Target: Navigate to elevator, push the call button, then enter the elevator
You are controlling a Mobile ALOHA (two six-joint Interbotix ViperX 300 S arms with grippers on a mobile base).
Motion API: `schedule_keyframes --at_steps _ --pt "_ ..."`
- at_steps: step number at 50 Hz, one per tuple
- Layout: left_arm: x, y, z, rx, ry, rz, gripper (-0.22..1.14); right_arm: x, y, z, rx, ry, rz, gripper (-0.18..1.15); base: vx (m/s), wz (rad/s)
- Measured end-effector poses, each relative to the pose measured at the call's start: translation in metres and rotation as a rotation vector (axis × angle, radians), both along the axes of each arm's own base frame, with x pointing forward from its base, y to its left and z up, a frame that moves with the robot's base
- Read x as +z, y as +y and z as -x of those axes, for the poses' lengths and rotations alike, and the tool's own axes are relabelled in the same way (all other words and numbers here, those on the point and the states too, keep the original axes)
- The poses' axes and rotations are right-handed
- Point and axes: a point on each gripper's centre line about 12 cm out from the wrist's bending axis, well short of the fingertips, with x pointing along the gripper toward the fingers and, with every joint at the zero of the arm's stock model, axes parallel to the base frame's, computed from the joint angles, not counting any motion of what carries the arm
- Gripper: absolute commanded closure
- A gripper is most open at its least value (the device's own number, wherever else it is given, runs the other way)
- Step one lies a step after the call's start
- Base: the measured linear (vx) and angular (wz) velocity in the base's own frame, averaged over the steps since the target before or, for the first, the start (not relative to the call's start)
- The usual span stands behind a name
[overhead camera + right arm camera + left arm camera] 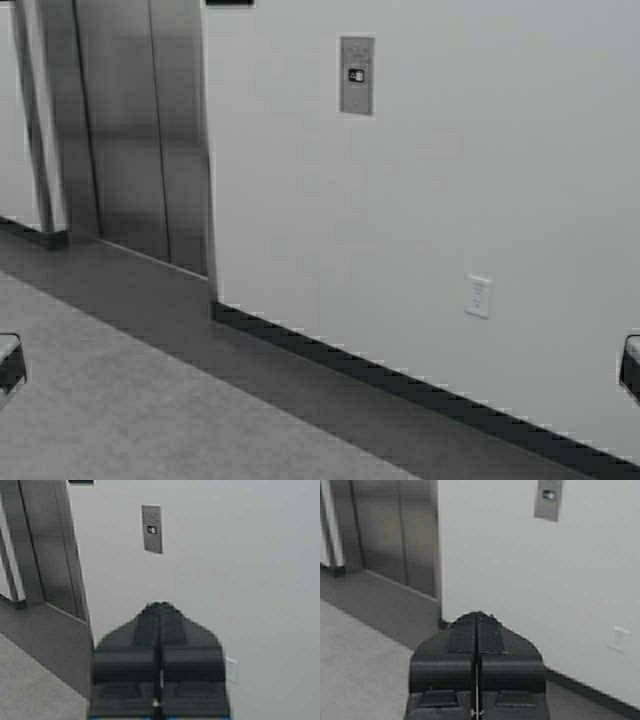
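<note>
The elevator stands at the upper left, its brushed steel double doors closed along a dark centre seam; it also shows as the elevator and the elevator in the wrist views. The call button is a grey upright plate on the white wall right of the doors, also seen as the call button and the call button. My left gripper is shut and holds nothing. My right gripper is shut too, well short of the wall and below the plate.
A white outlet plate sits low on the wall at the right. A dark baseboard runs along the wall's foot. Grey carpet lies between me and the wall. Both arms barely show at the high view's side edges.
</note>
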Motion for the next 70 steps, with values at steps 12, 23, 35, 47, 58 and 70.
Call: schedule_keyframes --at_steps 12,23,35,47,58,70 --pt "0.007 0.000 0.004 0.000 -0.031 0.002 0.89 0.002 0.000 -0.002 0.002 -0.001 -0.005 0.92 0.60 0.11" --pt "0.008 0.000 0.011 0.000 -0.048 -0.001 0.89 0.002 0.000 -0.003 0.002 0.000 -0.006 0.92 0.57 0.06" --pt "0.004 0.000 0.007 0.001 -0.024 0.004 0.89 0.006 0.000 -0.004 0.003 -0.010 -0.009 0.92 0.50 0.21" --pt "0.001 0.000 0.004 0.001 -0.012 0.008 0.89 0.001 0.006 -0.004 0.024 0.045 0.030 0.92 0.48 0.27" --pt "0.003 0.001 0.005 0.002 -0.021 0.020 0.89 0.002 0.008 -0.015 0.029 0.152 0.092 0.92 0.44 0.10" --pt "0.009 0.000 0.009 -0.002 -0.041 0.054 0.89 0.006 0.007 -0.017 0.019 0.277 0.192 0.92 0.41 0.07"
